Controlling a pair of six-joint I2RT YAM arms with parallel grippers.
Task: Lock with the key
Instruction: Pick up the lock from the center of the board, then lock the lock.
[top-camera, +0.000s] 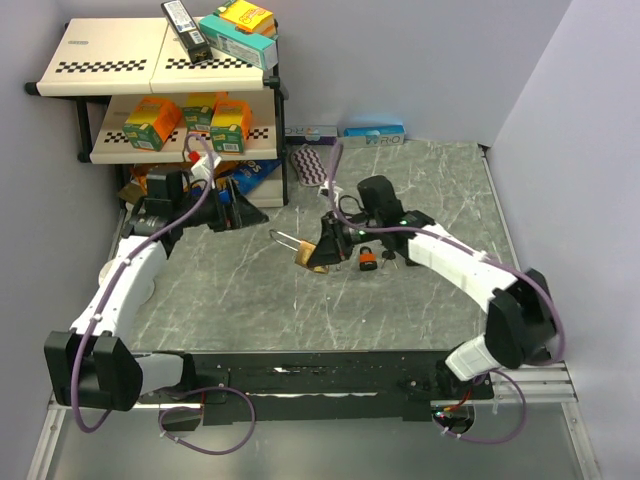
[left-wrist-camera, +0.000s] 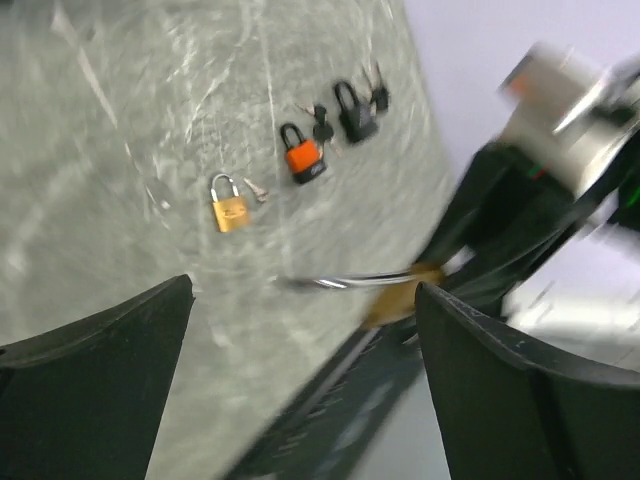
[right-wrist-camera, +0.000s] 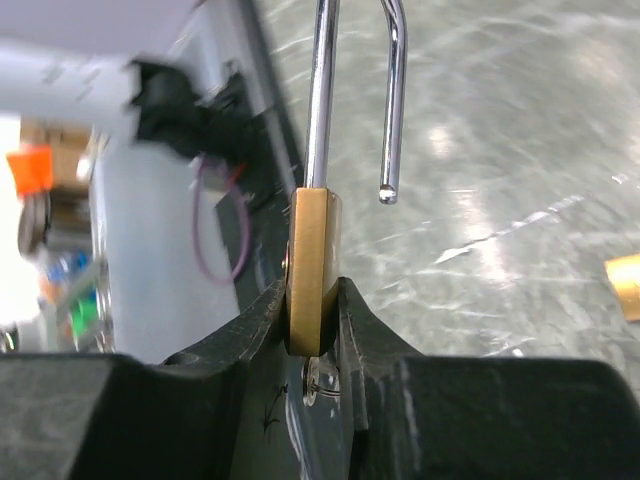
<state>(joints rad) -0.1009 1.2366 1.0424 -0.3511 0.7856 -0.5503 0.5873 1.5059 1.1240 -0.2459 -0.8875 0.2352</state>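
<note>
The right gripper (right-wrist-camera: 313, 305) pinches the brass padlock (right-wrist-camera: 311, 250) over the middle of the table (top-camera: 400, 300), shackle (right-wrist-camera: 395, 90) open, while the left gripper (left-wrist-camera: 300, 340) gapes empty and should probably press that shackle squarely home.

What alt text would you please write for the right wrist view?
The right end effector clamps a brass padlock edge-on by its body, with the steel shackle open and pointing up. A grey marbled table lies behind.
</note>
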